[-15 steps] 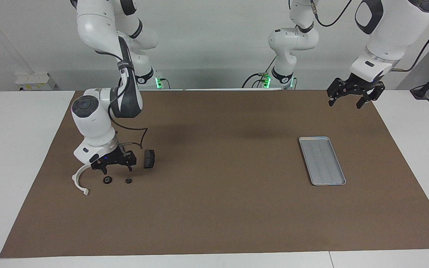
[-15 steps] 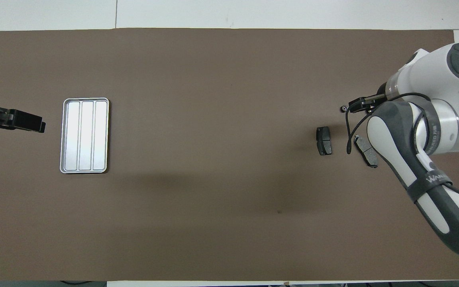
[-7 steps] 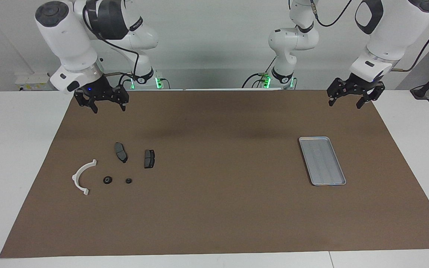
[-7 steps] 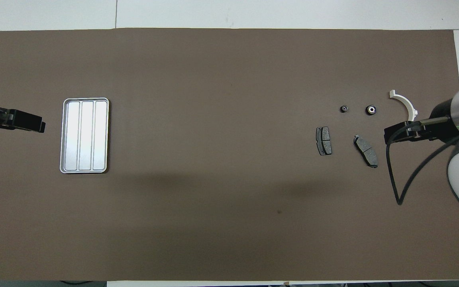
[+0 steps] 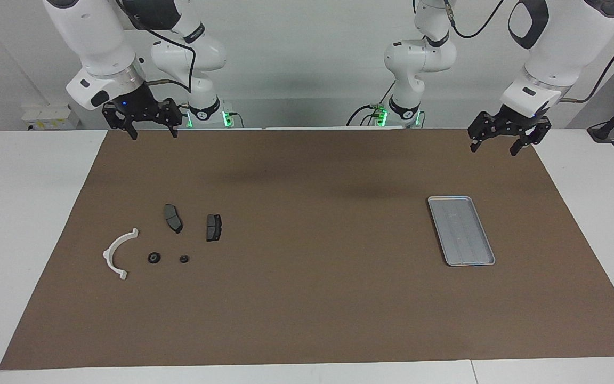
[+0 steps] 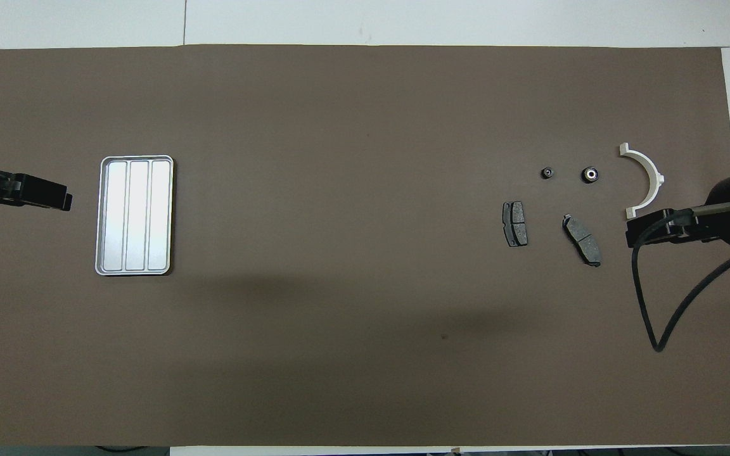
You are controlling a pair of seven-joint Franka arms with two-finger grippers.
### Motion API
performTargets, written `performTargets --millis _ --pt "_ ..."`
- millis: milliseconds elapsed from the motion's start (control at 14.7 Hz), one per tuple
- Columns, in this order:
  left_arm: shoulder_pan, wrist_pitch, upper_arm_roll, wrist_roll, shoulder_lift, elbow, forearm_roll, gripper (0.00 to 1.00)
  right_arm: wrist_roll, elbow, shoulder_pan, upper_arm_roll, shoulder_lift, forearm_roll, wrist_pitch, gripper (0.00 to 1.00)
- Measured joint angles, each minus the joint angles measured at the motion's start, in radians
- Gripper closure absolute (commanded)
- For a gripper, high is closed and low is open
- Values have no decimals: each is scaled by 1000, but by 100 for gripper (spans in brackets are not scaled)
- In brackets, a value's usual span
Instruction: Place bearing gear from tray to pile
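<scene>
Desk (image 5: 307,373): white top with a brown mat (image 5: 317,298) over most of it, everything sits on the mat.

Tray (image 5: 461,230) at my left arm's end, flat, ribs lengthwise, nothing in it. So nothing is left to fetch from it, by my read.

My left claw (image 5: 503,142) hangs in the air over the mat edge at that same end, jaws spread wide, holding nothing. That arm waits.

My right claw (image 5: 150,128) is up over the mat edge at the right arm's end, jaws also wide apart and empty. High and clear of the parts, so nothing gets bumped.

Pile at the right arm's end, loosely spread, no part touching another:
- white arc (image 5: 118,252), outermost, lying flat
- two brake pads (image 5: 173,218), side by side, nearer to the robots than the gears
- larger bearing gear (image 5: 153,258), just beside the arc
- smaller bearing gear (image 5: 184,259), beside the larger one, farther from the robots than the second pad

Both gears are on the mat in the pile, well apart from the tray. Looks like the job is done: parts down, claws free.
</scene>
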Motion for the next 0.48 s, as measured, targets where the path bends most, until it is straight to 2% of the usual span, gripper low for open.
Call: performTargets --millis 476 --pt "0 0 0 0 0 0 0 0 1 0 0 19 2 -14 18 0"
